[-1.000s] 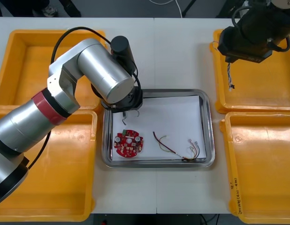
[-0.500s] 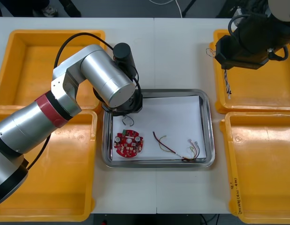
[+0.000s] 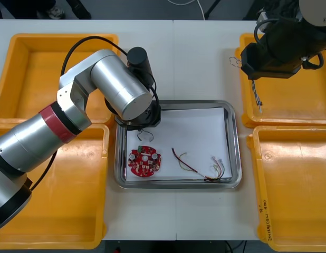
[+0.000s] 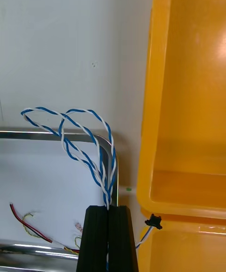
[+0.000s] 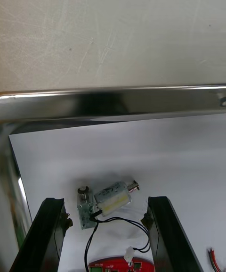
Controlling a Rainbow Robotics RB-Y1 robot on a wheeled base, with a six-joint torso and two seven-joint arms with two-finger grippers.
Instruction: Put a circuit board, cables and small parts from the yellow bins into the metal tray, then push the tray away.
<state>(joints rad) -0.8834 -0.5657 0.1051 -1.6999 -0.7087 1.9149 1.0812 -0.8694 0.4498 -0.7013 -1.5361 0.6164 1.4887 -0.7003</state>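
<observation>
In metal tray (image 3: 234, 142): circuit board (image 3: 144, 162) at 7 o'clock, red/yel cable (image 3: 197, 167) at 5, small metal part (image 5: 104, 200) at 10, loose btwn wide-spread left gripper (image 3: 143, 135). Pinched tight in right gripper (image 4: 108, 208), 2 o'clock off tray: blue/white cable (image 4: 107, 192). Left to do: drop it in, push tray.

Left end effector (image 3: 141, 133) hangs over the metal tray (image 3: 235, 138) near the round red circuit board (image 3: 145, 162); right end effector (image 3: 252, 77) dangles a twisted blue and white cable (image 3: 256, 98) above a yellow bin (image 3: 295, 108).
</observation>
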